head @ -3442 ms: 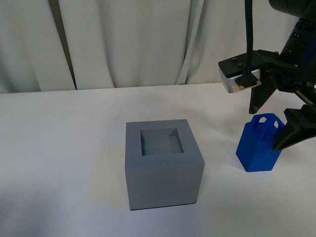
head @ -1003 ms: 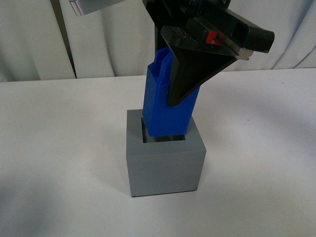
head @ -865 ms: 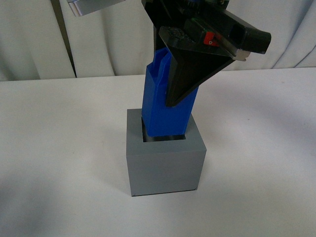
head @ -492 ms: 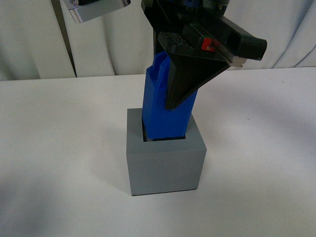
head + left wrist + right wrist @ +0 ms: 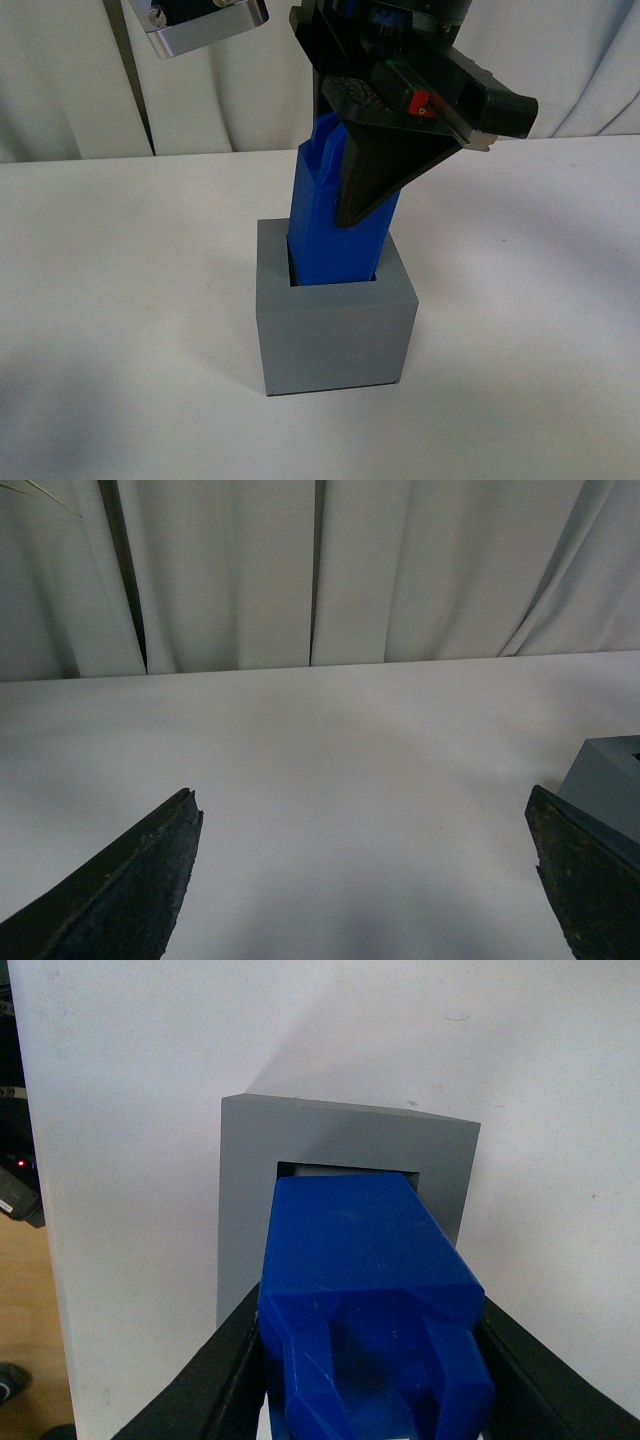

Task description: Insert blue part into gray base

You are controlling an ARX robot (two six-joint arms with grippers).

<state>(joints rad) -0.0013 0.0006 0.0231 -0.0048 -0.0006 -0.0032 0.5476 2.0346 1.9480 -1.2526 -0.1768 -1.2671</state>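
Observation:
The gray base (image 5: 335, 330) stands on the white table, mid-front. The blue part (image 5: 325, 230) stands with its lower end inside the base's square recess, leaning slightly, most of its height above the rim. My right gripper (image 5: 345, 185) is shut on the blue part's upper end from above. In the right wrist view the blue part (image 5: 365, 1290) fills the space between the black fingers (image 5: 215, 1380), its foot in the recess of the gray base (image 5: 250, 1190). My left gripper (image 5: 365, 880) is open and empty; a corner of the gray base (image 5: 612, 785) shows beside it.
White curtains (image 5: 60, 80) hang behind the table. A silver camera block (image 5: 200, 22) of the right arm hangs at the top. The table edge and floor show beside the base in the right wrist view (image 5: 25, 1290).
The right gripper has carried the blue part from the table at the right to the gray base. Over the last second the part has sunk a little deeper into the recess.

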